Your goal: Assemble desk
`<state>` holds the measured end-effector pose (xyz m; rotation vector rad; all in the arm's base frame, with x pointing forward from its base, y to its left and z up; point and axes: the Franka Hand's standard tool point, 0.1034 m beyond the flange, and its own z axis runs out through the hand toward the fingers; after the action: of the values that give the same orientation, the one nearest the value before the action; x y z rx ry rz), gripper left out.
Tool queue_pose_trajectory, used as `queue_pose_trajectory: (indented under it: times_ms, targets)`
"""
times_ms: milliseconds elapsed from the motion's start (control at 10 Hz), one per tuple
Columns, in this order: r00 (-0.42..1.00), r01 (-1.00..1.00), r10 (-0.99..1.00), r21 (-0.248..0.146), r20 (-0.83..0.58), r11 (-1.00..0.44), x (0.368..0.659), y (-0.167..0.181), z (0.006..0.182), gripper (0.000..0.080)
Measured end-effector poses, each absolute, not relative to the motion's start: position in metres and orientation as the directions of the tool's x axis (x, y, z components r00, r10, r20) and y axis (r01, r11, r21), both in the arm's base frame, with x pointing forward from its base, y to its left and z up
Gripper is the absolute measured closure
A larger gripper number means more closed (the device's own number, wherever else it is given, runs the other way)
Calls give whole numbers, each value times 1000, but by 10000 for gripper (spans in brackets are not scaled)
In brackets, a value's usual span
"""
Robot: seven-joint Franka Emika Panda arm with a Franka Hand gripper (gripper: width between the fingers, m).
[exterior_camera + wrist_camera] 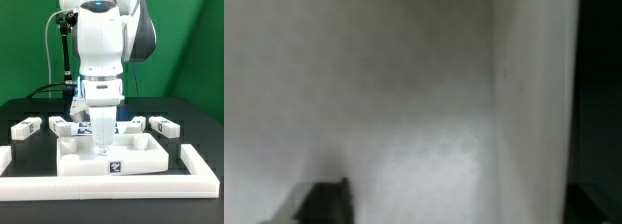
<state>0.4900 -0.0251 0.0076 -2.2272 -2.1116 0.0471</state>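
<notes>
The white desk top (80, 160) lies flat on the black table, with a tag on its front rim. My gripper (103, 146) points straight down and straddles the top's back rim, close to its surface. Four short white legs lie behind it: two to the exterior view's left (25, 127) (60, 126) and two to the right (133, 124) (162, 126). The wrist view is filled by a blurred white surface of the desk top (402, 100). One dark fingertip (322, 205) shows far out to the side, so the jaws stand apart with nothing held.
Long white L-shaped border bars run along the exterior view's left (15, 165), front (110, 186) and right (193, 165). The marker board (88, 127) lies behind the gripper. Black table (601, 120) shows at one edge of the wrist view.
</notes>
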Motion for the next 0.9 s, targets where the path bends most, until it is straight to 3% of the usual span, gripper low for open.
queue_pose_trajectory:
  times_ms: [100, 300, 900]
  targets:
    - [55, 996, 998, -73, 27, -52, 490, -25, 8, 440]
    - [55, 996, 998, -73, 27, -52, 490, -25, 8, 710]
    - [55, 996, 998, -64, 27, -53, 492, -26, 9, 741]
